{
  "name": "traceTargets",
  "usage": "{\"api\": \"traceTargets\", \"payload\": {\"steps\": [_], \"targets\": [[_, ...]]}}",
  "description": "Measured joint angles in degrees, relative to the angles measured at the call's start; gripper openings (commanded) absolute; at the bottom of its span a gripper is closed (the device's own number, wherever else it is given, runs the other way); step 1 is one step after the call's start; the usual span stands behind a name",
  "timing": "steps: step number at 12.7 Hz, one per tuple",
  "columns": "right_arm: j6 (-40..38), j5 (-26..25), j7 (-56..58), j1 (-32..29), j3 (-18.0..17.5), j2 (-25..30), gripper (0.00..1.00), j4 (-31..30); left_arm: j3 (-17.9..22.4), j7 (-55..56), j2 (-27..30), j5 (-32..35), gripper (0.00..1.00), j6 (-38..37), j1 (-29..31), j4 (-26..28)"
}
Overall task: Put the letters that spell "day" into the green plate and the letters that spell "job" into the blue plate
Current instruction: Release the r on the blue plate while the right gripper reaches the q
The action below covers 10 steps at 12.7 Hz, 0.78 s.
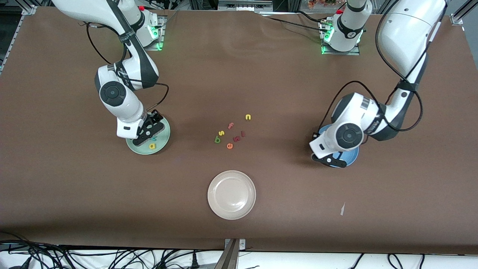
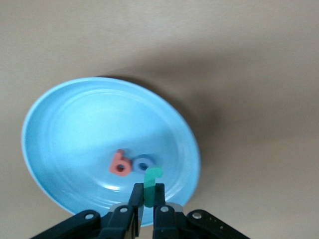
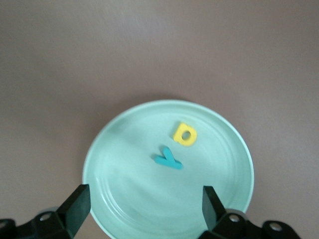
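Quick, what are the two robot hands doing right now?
Left gripper: shut on the teal j, over the blue plate.
Right gripper: open, holding nothing, over the green plate.

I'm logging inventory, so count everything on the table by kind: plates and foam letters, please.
Plates: 3 (green plate, blue plate, beige plate)
Letters in plates: 4 (yellow a, teal y, red b, blue o)
Letter held by left gripper: 1 (teal j)
Loose letters on table: 7
Total: 15
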<state>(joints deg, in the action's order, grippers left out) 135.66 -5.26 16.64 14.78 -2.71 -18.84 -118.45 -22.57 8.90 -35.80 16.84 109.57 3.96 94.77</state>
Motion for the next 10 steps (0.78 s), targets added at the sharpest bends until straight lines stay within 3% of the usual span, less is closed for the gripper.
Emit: {"api": "traceTargets", "payload": {"steps": [3,5,8,10], "targets": [[0.0,7.2,-2.4,5.4,0.8,-1.7,0.99,4.9,-0.1,-4.6,0.0,0.0,1.0,0.0,1.6,0.0],[0.0,13.1,-3.4,9.3,4.0,-5.1,0.92,9.1,-0.8,-4.7,0.1,0.0,1.0,0.0,1.5,-0.6],[-0.1,23.5,-9.9,14.6,10.6,-9.2,0.97,11.7,-1.4,-4.7,1.3,-0.1,1.0,-1.0,1.4,-4.9],[-0.3,26.0,-16.9,17.5,13.6,-10.8,1.0,13.0,-1.5,-4.8,4.4,-0.3,1.0,-2.4,1.5,-7.0]]}}
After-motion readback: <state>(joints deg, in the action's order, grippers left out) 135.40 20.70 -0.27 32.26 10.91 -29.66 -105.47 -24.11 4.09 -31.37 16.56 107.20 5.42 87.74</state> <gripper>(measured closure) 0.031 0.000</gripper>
